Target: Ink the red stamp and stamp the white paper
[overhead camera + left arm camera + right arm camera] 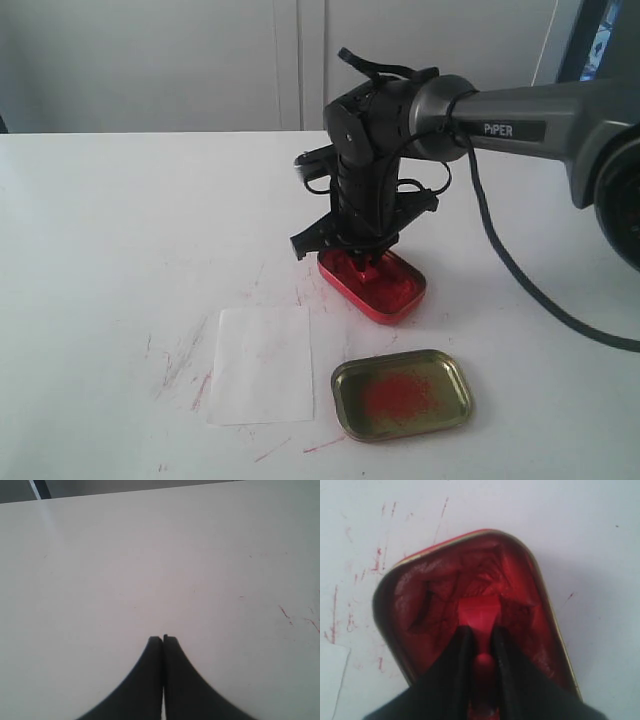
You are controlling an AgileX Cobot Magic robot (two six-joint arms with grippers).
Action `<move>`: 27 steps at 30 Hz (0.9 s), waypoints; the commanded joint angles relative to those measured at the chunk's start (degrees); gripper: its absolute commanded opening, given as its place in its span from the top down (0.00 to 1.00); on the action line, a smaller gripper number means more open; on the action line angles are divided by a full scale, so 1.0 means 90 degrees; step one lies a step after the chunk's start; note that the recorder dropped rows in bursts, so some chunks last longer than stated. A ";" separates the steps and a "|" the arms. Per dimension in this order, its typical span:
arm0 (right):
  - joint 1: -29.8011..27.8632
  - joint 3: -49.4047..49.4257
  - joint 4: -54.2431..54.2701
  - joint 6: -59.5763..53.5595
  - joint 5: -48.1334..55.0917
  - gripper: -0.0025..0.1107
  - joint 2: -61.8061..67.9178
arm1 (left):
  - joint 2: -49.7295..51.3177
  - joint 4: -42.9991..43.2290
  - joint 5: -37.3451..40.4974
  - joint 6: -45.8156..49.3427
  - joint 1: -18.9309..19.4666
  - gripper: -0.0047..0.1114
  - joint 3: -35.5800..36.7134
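Note:
My right gripper (481, 632) is shut on the red stamp (479, 612), a small red block whose flat base sits down in the red paste of the open ink tin (425, 587). In the exterior view the same gripper (365, 255) points straight down into that red rounded rectangular tin (385, 290), and the stamp is hidden behind the fingers. The white paper (262, 363) lies flat on the table, in front of and left of the tin. My left gripper (163, 639) is shut, empty, hovering over bare table.
The gold lid (402, 395), smeared with red inside, lies right of the paper near the front edge. Red ink streaks (185, 360) mark the white table (120, 230) around the paper. A black cable (520, 280) trails from the right arm across the table.

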 commanded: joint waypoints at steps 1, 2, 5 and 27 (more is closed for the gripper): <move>0.0028 -0.0048 -0.0002 0.0056 -0.0006 0.98 -0.0122 | -0.0025 -0.0046 -0.0016 0.0000 -0.0036 0.96 0.0026; 0.0028 -0.0048 -0.0002 0.0056 0.0007 0.98 -0.0109 | -0.0025 -0.0046 -0.0016 0.0000 -0.0036 0.96 0.0026; 0.0028 -0.0048 -0.0013 0.0082 -0.0006 0.98 -0.0125 | -0.0025 -0.0046 -0.0016 0.0000 -0.0036 0.96 0.0026; 0.0047 -0.0363 0.0258 0.0146 0.0214 0.98 -0.0126 | -0.0025 -0.0046 -0.0016 0.0000 -0.0036 0.96 0.0026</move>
